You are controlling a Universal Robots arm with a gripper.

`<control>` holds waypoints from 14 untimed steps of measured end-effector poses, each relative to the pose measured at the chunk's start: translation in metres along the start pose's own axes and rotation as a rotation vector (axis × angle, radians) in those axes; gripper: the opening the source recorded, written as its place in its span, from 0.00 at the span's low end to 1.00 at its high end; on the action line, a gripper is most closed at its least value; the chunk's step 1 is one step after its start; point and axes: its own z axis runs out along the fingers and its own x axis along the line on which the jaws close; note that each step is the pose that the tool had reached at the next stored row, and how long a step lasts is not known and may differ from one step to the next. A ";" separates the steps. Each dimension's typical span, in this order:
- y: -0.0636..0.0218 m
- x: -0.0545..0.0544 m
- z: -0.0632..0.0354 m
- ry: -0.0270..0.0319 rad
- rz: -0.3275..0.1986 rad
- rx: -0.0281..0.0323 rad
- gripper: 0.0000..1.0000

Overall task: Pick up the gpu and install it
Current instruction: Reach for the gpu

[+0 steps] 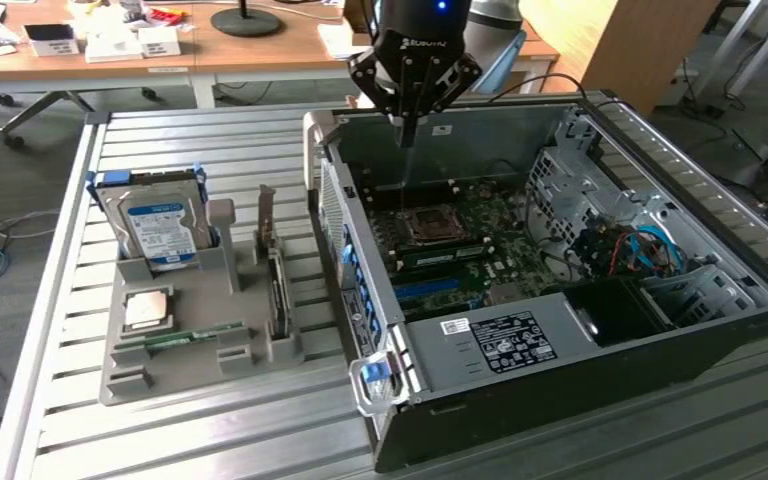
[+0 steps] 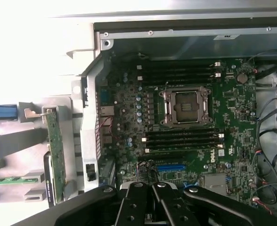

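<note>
The black two-fingered gripper hangs with its fingers pressed together and nothing between them, just inside the far rim of the open black and silver computer case, which lies on its side. Below it sits the green motherboard. In the wrist view the closed fingertips sit over the board's lower part, near a short blue expansion slot. The square metal-framed processor socket lies further up the board, between rows of black memory slots. Outside the case, just beyond its side wall on the exterior view's left, a grey moulded parts tray rests on the slatted metal table. The gpu, a flat green circuit card, stands on edge in the tray slot nearest the case, well apart from the gripper and untouched. It is seen edge-on, so its cooler face is hard to make out, though a dark block seems to sit against one side. Further along the tray stand a silver hard drive with a blue and white label, upright in its slot, a square silver processor chip lying flat, and a long thin green memory stick standing on edge beside it.
</note>
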 end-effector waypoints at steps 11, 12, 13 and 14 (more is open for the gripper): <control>-0.0008 0.011 -0.0003 0.0001 0.000 0.0000 0.11; -0.0008 0.012 -0.0003 0.0001 0.000 0.0000 0.11; -0.0009 0.013 -0.0003 0.0001 0.000 0.0000 0.11; -0.0010 0.014 -0.0003 0.0000 0.000 -0.0001 0.11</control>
